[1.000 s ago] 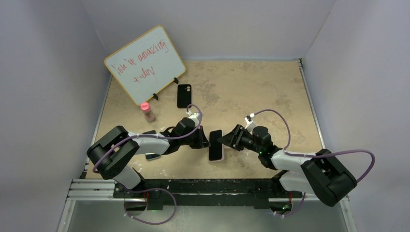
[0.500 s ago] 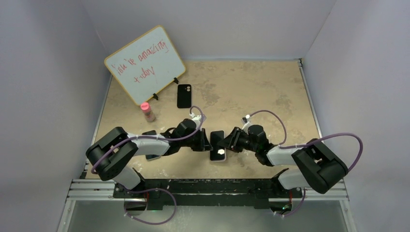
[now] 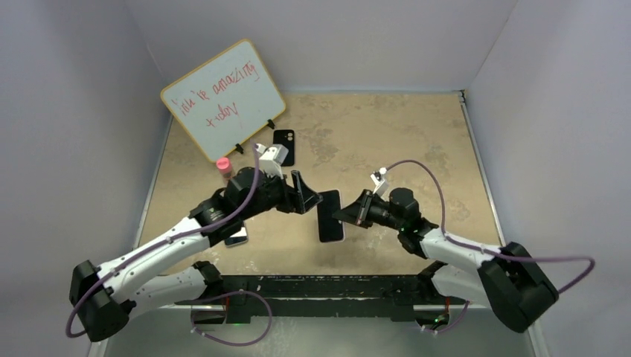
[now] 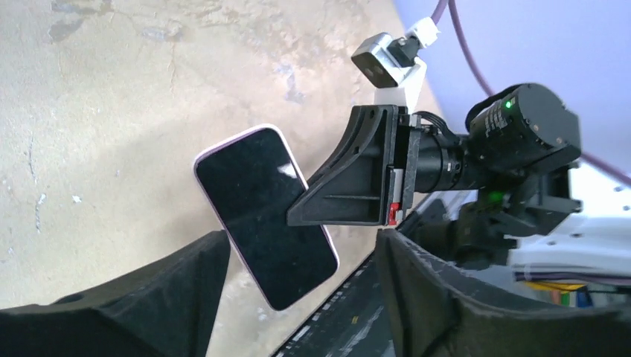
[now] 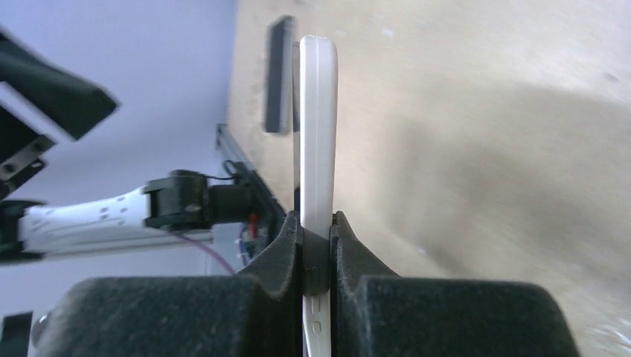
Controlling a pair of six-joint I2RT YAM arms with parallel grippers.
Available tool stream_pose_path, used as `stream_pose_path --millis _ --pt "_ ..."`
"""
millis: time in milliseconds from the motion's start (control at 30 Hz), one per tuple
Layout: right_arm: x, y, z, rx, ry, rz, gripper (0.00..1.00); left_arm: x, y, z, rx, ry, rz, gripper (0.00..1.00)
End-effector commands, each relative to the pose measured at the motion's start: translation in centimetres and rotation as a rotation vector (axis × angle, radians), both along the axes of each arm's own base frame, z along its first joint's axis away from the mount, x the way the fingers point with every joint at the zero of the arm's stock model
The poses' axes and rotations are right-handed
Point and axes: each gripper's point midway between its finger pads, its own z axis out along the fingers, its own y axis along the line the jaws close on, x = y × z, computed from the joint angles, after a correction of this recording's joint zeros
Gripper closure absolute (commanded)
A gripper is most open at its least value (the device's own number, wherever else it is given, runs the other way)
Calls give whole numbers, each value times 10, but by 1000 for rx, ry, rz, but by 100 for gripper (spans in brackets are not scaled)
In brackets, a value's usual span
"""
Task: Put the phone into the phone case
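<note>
You look into a small booth with three plain walls. The left wall (image 3: 67, 111), the back wall (image 3: 327, 37) and the right wall (image 3: 558, 111) are all pale grey with a hint of purple. The table top (image 3: 387, 126) is sandy tan with darker blotches, like stone. A thin metal strip (image 3: 476, 149) runs along its right side, and a silver metal rail (image 3: 141, 288) lies at the near edge. A whiteboard (image 3: 223, 100) with red writing stands at the back left. The light is soft and even, and the shadows are faint.
</note>
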Motion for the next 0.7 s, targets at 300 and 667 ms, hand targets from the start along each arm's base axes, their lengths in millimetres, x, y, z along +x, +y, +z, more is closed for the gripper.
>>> stream_pose_path --millis 300,667 --pt "-52 4 211 458 -481 232 100 -48 19 131 -263 -196 -139 11" --pt "-102 -10 258 729 -555 435 100 -72 6 159 -491 -242 -270 12"
